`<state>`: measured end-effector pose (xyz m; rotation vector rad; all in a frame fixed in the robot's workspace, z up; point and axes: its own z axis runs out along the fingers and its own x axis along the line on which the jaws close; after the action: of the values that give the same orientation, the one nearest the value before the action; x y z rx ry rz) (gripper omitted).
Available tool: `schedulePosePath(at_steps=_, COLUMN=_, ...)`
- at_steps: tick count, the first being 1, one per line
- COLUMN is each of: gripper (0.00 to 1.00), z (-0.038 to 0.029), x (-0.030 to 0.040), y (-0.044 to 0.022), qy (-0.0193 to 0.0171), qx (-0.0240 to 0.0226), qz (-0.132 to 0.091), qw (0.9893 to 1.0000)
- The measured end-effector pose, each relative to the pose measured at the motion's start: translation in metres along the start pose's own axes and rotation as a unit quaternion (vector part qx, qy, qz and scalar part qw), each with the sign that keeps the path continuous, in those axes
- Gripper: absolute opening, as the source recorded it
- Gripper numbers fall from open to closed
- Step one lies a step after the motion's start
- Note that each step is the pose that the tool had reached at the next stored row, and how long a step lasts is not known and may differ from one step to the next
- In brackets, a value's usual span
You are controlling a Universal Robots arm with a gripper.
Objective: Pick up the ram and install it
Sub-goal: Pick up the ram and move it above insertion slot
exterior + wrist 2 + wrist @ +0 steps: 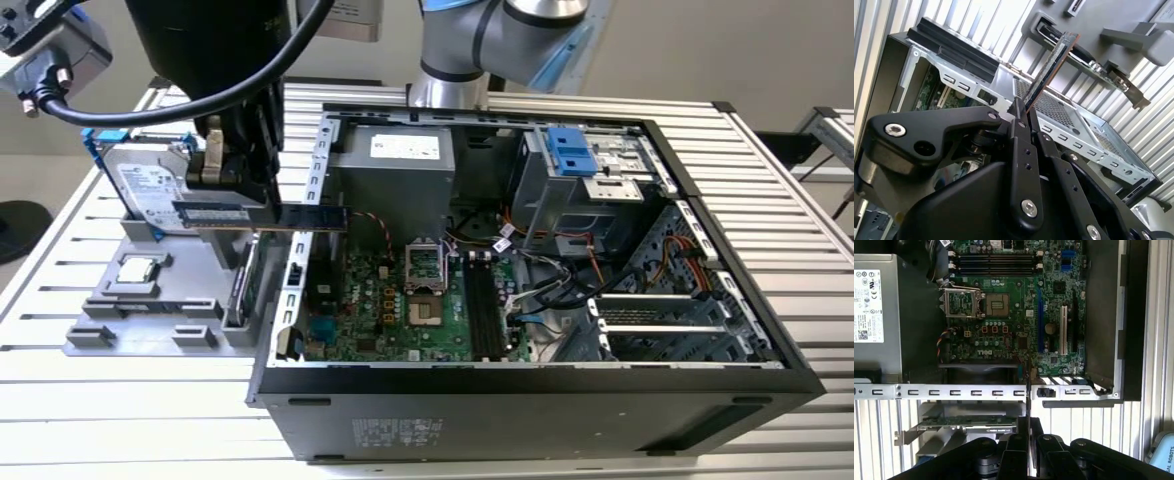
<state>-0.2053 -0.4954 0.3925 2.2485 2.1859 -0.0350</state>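
My gripper (238,195) is shut on the ram (300,217), a thin dark stick with a pale label. It is held level in the air over the left wall of the open computer case (287,300). In both wrist views the stick shows edge-on: the ram (1054,60) juts out from between the black fingers (1019,150). In the first wrist view the ram (1028,390) crosses the case's metal rim above the gripper (1028,432). The long black memory slots (481,310) lie on the green motherboard, to the exterior view's right of the stick; the slots (996,262) stand apart from it.
A grey parts holder (147,320) beside the case carries a hard drive (147,190), a square silver chip (138,268) and an upright expansion card (244,285). Inside the case are a power supply (394,170), loose cables (561,285) and a drive cage (587,165).
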Motion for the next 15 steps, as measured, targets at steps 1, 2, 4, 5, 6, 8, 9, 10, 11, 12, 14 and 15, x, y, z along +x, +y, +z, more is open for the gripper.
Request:
schedulePosePath(at_steps=1, gripper=0.00, z=0.0000, x=0.0000, y=0.0011, qy=-0.0001, qx=0.0000, qz=0.000, qw=1.0000)
schedulePosePath(at_steps=2, gripper=0.00, z=0.0000, x=0.0001, y=0.0022, qy=-0.0001, qx=0.0000, qz=0.000, qw=1.0000)
schedulePosePath(at_steps=4, gripper=0.00, z=0.0000, x=0.0001, y=0.0042, qy=-0.0002, qx=0.0000, qz=0.000, qw=1.0000)
schedulePosePath(at_steps=5, gripper=0.00, z=-0.0001, x=0.0001, y=0.0052, qy=-0.0003, qx=0.0000, qz=0.000, qw=1.0000)
schedulePosePath(at_steps=6, gripper=0.00, z=-0.0001, x=0.0002, y=0.0061, qy=-0.0003, qx=0.0000, qz=0.000, qw=1.0000)
schedulePosePath(at_steps=8, gripper=0.00, z=-0.0001, x=0.0002, y=0.0082, qy=-0.0004, qx=0.0000, qz=0.000, qw=1.0000)
schedulePosePath(at_steps=9, gripper=0.00, z=-0.0001, x=0.0003, y=0.0091, qy=-0.0004, qx=0.0000, qz=0.000, qw=1.0000)
schedulePosePath(at_steps=10, gripper=0.00, z=-0.0001, x=0.0003, y=0.0101, qy=-0.0005, qx=0.0000, qz=0.000, qw=1.0000)
schedulePosePath(at_steps=11, gripper=0.00, z=-0.0002, x=0.0003, y=0.0111, qy=-0.0005, qx=0.0000, qz=0.000, qw=1.0000)
schedulePosePath(at_steps=12, gripper=0.00, z=-0.0002, x=0.0003, y=0.0121, qy=-0.0006, qx=0.0000, qz=0.000, qw=1.0000)
schedulePosePath(at_steps=14, gripper=0.00, z=-0.0001, x=0.0004, y=0.0139, qy=-0.0006, qx=0.0000, qz=0.000, qw=1.0000)
schedulePosePath(at_steps=15, gripper=0.00, z=-0.0002, x=0.0004, y=0.0151, qy=-0.0007, qx=0.0000, qz=0.000, qw=1.0000)
